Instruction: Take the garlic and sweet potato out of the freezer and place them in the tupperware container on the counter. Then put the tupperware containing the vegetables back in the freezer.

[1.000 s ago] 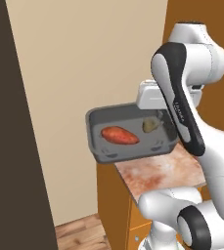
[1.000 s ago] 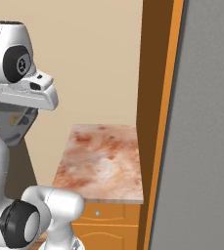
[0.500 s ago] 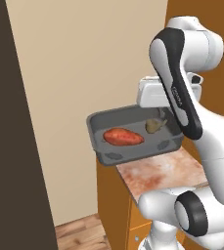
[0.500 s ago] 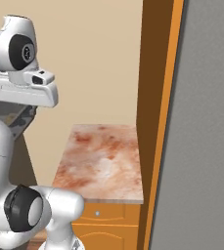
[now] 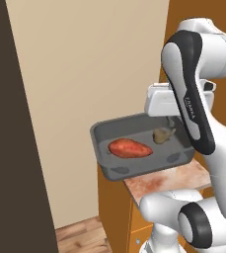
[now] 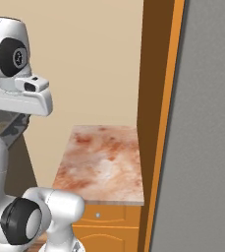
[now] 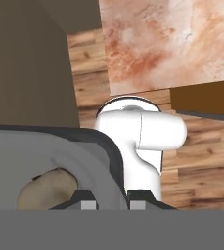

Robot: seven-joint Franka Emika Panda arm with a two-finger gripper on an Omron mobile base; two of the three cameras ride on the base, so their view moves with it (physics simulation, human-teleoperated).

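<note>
Shallow dark grey rectangular tupperware tub w/ flared rim [image 5: 115, 134] is held in the air, clear of the pinkish-brown marbled counter [image 6: 101, 165], level w/ its near edge. Tool [image 7: 112, 202] is clamped on the tub's rim, one dark tip each side of the wall. Inside: orange-red sweet potato lump [image 5: 130, 147] lying mid-tub, pale beige garlic bulb [image 5: 161, 135] near the tool-side wall.

Step in hand, prob.: carry loaded tub to the grey flat-doored freezer [image 6: 202, 147]. To do it well: keep tub level so veg don't roll out, move slow, grip is at one edge only so tub may sag or twist; clear the orange cabinet side before swinging in.
</note>
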